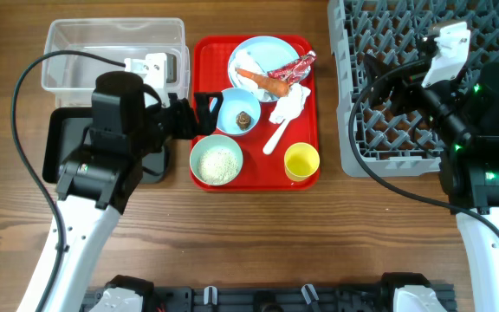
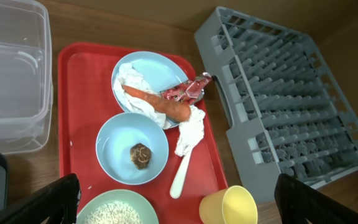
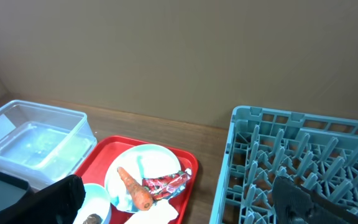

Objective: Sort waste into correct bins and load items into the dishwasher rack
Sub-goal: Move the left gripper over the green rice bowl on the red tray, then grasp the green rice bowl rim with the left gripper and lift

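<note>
On the flat red tray (image 1: pixel 206 61), a pale blue plate (image 1: pixel 258 52) holds an orange carrot piece (image 1: pixel 263 81), a red wrapper (image 1: pixel 293 65) and a crumpled napkin (image 1: pixel 291 102). A white spoon (image 1: pixel 275 137) lies beside it. A pale blue bowl (image 1: pixel 230 106) holds a brown lump (image 1: pixel 243 118). A mint-green bowl (image 1: pixel 196 156) holds rice (image 1: pixel 217 163). A yellow cup (image 1: pixel 301 161) stands at the front right. My left gripper (image 1: pixel 204 110) is open and empty at the tray's left edge, above the bowls (image 2: pixel 176 186). My right gripper (image 1: pixel 379 80) is open and empty over the grey rack (image 1: pixel 362 139).
A clear tub (image 1: pixel 115 52) stands at the back left, with the black tray (image 1: pixel 59 143) in front of it, mostly under my left arm. Cables trail from both arms. Bare wooden table lies in front of the red tray.
</note>
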Controlling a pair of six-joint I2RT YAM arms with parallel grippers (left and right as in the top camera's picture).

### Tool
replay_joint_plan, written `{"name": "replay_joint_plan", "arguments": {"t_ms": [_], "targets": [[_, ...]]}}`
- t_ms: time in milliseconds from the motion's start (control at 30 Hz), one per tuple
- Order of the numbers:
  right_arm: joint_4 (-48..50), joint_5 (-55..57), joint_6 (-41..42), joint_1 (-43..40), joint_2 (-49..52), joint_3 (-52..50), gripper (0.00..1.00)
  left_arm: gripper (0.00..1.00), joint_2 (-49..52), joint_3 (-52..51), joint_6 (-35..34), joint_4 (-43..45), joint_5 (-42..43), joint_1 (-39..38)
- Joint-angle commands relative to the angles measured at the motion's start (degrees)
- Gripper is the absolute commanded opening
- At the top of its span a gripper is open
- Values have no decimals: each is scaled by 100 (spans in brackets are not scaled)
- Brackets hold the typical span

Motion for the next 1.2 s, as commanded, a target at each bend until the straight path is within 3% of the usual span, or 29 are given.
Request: {"name": "replay_joint_plan", "arguments": {"t_ms": [0, 200, 333, 367, 500, 633, 700, 900, 1167], "targets": [[-13, 68, 90, 17, 37, 151, 100, 99, 553, 501, -131, -85, -238, -96], [-306, 85, 94, 20, 37, 151, 100, 92, 1620, 1217, -131, -1165, -1047, -658], [-461, 83, 92, 20, 37, 151, 100, 76, 2341, 1217, -238, -1613, -1104, -1464], [-501, 83, 94, 20, 37, 151, 100, 67, 2535, 1217, -549, -1698, -1268, -1646], [-625, 85, 96, 20, 37, 151, 100, 59, 3018, 1217, -1014, -1869, -1327, -1899], [-627, 83, 94, 20, 37, 151, 100, 47, 3510, 1217, -1416, -1967, -1488, -2017], [-664, 83, 96, 20, 37, 151, 100, 47, 3735, 1217, -1593, -1991, -1683, -2020], [-793, 87, 92, 20, 37, 151, 100, 43, 4175, 1217, -1593, -1917, -1716, -2020], [-848, 109, 92, 17, 48, 151, 100, 24, 4190, 1139, -1596, -1685, -1993, -2020]]}}
